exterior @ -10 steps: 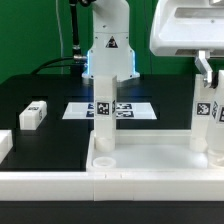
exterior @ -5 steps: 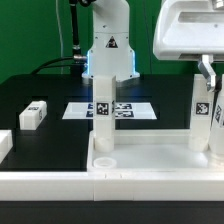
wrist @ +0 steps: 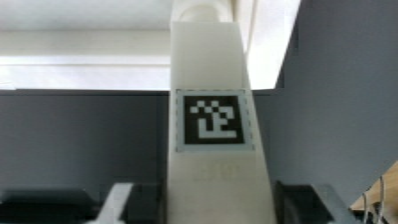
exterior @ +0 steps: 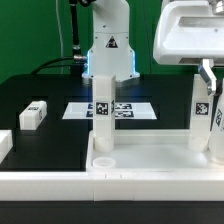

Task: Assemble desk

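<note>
Clamping a tagged white plastic block leg (exterior: 207, 118) (held upright), the gripper (exterior: 208, 84) hangs above the white rimmed plastic tray (exterior: 150, 173) at the worktop's front edge.

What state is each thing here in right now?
Desk top: lying flat, rim facing up.
Free-standing leg: upright at a corner of the desk top.
Held leg: upright, gripped between the fingers.
Gripper: shut on the held leg.
Loose leg: lying on the table, untouched.
</note>
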### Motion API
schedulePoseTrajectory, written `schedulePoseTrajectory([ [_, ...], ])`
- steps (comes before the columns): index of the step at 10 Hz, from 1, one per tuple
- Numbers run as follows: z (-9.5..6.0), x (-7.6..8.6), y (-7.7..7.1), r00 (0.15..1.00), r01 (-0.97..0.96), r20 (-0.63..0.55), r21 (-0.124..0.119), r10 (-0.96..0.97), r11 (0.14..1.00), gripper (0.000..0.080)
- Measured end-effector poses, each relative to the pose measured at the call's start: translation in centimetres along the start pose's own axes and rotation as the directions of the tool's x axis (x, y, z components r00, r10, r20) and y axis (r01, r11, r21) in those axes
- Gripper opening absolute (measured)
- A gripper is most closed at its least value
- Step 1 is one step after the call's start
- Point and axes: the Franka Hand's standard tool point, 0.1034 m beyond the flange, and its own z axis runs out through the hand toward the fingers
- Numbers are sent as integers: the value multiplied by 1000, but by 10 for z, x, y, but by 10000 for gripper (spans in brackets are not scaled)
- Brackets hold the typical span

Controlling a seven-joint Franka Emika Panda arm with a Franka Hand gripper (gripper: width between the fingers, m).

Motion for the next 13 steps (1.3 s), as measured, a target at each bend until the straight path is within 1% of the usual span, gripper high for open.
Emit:
schedulePoseTrajectory([
  [2,0,0,0,1000,2,1,0,-2,1000,291],
  [3,0,0,0,1000,2,1,0,-2,1000,482],
  [4,0,0,0,1000,2,1,0,-2,1000,482],
  [5,0,0,0,1000,3,1,-1,-3,1000,609],
  [6,0,-1,0,1000,3,1,-1,-3,1000,640],
  [11,0,-1,0,1000,10,2,-1,-10,1000,649],
  [12,-1,1,2,999,22,24,-6,-22,1000,649],
  [13,-14,14,4,998,24,62,-4,-23,1000,649],
])
